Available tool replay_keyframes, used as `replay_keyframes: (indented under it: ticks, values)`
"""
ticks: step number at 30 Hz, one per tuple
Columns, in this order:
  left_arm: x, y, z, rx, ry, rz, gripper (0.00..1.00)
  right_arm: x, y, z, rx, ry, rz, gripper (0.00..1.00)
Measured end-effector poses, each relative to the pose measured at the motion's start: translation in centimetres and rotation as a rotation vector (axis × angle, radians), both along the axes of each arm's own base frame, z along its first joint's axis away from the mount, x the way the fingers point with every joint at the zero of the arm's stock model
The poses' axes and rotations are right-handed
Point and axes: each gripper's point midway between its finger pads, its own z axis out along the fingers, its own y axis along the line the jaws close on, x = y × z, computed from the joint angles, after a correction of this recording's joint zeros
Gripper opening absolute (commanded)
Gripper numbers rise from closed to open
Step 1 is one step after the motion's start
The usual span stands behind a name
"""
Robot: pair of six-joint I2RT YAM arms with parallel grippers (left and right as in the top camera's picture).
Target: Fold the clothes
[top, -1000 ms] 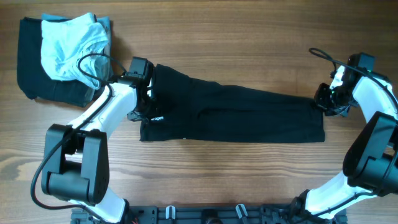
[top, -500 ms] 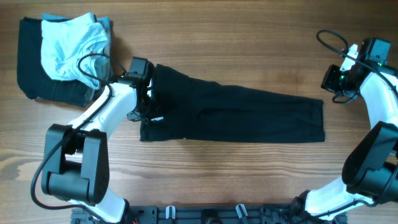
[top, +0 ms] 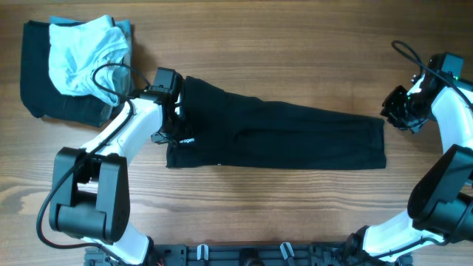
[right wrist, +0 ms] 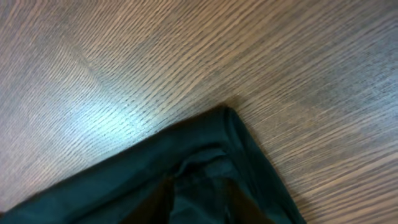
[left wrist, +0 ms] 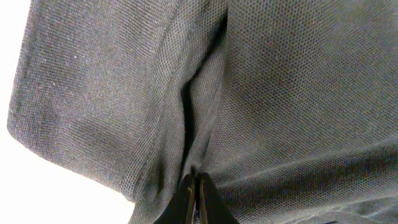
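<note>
A long black garment [top: 281,137] lies flat across the middle of the wooden table. My left gripper [top: 174,122] is at its left end. In the left wrist view the jaws [left wrist: 196,198] are pressed together on a fold of the black fabric [left wrist: 261,93]. My right gripper [top: 397,112] is just off the garment's upper right corner. In the right wrist view its two fingers [right wrist: 200,202] are spread apart above that corner [right wrist: 233,127], with cloth below them and nothing held.
A crumpled light blue garment [top: 81,55] lies on top of a folded black one [top: 37,81] at the table's far left corner. Bare wood [top: 295,214] lies along the table's front. The left arm's cable [top: 111,74] loops near the pile.
My right gripper left the garment's right end, rose to the upper right, then came back down a little toward the corner. The left arm and the garment have not moved.
</note>
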Motion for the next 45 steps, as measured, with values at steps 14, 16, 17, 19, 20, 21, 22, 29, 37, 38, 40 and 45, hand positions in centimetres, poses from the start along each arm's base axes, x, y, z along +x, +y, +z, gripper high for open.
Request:
replay_keyframes:
  ticks: [14, 16, 17, 19, 20, 21, 22, 29, 37, 38, 40, 45]
  values:
    - [0.2, 0.0, 0.0, -0.002, -0.008, 0.0, 0.04, -0.1, -1.0, -1.3, -0.047, 0.027, -0.026, 0.46]
    - [0.2, 0.0, 0.0, -0.002, -0.009, 0.0, 0.04, -0.4, -0.5, -2.4, -0.016, 0.054, -0.01, 0.45]
    - [0.2, 0.0, 0.0, -0.002, -0.008, 0.0, 0.04, -0.4, -0.1, -2.7, 0.0, 0.062, 0.001, 0.46]
    - [0.2, 0.0, 0.0, -0.002, -0.008, 0.0, 0.04, -0.5, 0.7, -3.5, 0.033, 0.082, 0.032, 0.46]
    - [0.2, 0.0, 0.0, -0.002, -0.009, 0.0, 0.04, -0.6, 1.3, -3.9, 0.046, 0.093, 0.053, 0.46]
    - [0.2, 0.0, 0.0, -0.002, -0.009, 0.0, 0.04, -0.6, 1.8, -4.2, 0.055, 0.101, 0.072, 0.41]
    - [0.2, 0.0, 0.0, -0.002, -0.009, 0.0, 0.04, -0.7, 2.0, -4.4, 0.059, 0.107, 0.085, 0.35]
    - [0.2, 0.0, 0.0, -0.002, -0.008, 0.0, 0.04, -1.4, 2.9, -4.7, 0.073, 0.138, 0.136, 0.3]
    - [0.3, -0.1, 0.0, -0.002, -0.01, 0.0, 0.04, -3.1, 2.2, -4.6, 0.097, 0.188, 0.127, 0.37]
    - [0.3, -0.1, 0.0, -0.002, -0.011, 0.0, 0.04, -3.3, 2.2, -4.6, 0.101, 0.194, 0.124, 0.39]
    - [0.3, -0.1, 0.0, -0.002, -0.011, 0.0, 0.04, -3.6, 2.3, -4.3, 0.104, 0.2, 0.127, 0.4]
    - [0.4, -0.1, 0.1, -0.004, -0.018, 0.0, 0.04, -3.8, 2.4, -3.9, 0.103, 0.2, 0.137, 0.54]
